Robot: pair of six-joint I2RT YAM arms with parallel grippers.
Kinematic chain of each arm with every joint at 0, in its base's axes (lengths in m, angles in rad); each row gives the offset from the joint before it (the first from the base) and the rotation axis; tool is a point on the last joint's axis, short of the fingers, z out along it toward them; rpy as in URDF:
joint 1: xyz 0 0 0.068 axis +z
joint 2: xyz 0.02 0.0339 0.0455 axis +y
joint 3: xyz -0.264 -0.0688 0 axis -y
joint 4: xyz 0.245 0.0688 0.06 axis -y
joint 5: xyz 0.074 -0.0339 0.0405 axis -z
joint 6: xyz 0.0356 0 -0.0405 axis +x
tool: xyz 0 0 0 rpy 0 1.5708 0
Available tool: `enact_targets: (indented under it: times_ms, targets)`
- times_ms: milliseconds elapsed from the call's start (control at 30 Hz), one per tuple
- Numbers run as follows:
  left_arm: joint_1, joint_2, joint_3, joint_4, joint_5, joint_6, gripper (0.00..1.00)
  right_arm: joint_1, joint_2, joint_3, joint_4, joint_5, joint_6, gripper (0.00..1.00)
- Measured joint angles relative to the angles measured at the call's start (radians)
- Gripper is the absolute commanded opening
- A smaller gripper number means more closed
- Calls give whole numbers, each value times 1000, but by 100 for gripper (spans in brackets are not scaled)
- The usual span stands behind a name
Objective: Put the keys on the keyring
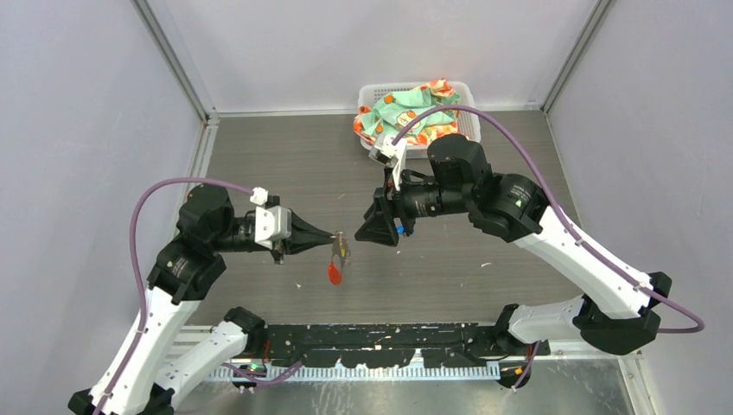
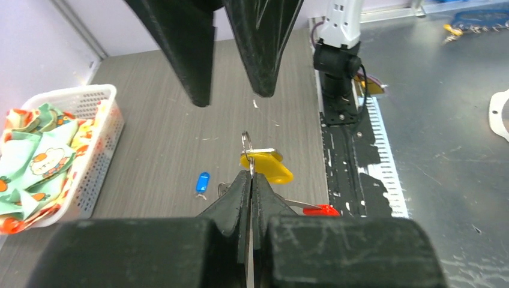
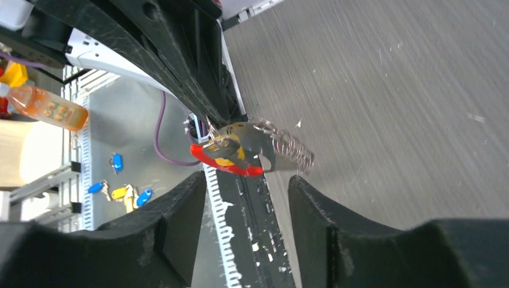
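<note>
Above the grey wood-grain table (image 1: 285, 164), the keyring (image 2: 246, 141), yellow-tagged key (image 2: 267, 165) hanging at it, is pinched in the fully closed left gripper (image 2: 251, 180), the right gripper (image 3: 247, 182) half-open and empty just beside, the blue-tagged key (image 2: 203, 182) lying on the table, white walls (image 1: 86, 104) around.

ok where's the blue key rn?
Left wrist view: the blue key lies loose on the table, between the white basket and the keyring pinched in the left fingers.

Keyring (image 1: 337, 259) between left end effector (image 1: 331, 235) and right end effector (image 1: 363, 223), basket (image 1: 467, 86) behind
</note>
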Motion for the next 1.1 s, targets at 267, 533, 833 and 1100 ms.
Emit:
enact_targets:
  times_ms: [267, 533, 833, 1100]
  targets:
    - [0, 25, 45, -107, 67, 68, 0, 0, -54, -58, 130, -79, -96, 65]
    - [0, 40, 60, -85, 38, -60, 0, 0, -48, -77, 209, -114, -111, 65]
    - [0, 47, 70, 1, -37, -243, 0, 42, -64, -176, 323, -53, -73, 44]
    - [0, 48, 72, 17, -23, -288, 0, 52, -64, -177, 372, -16, -59, 19]
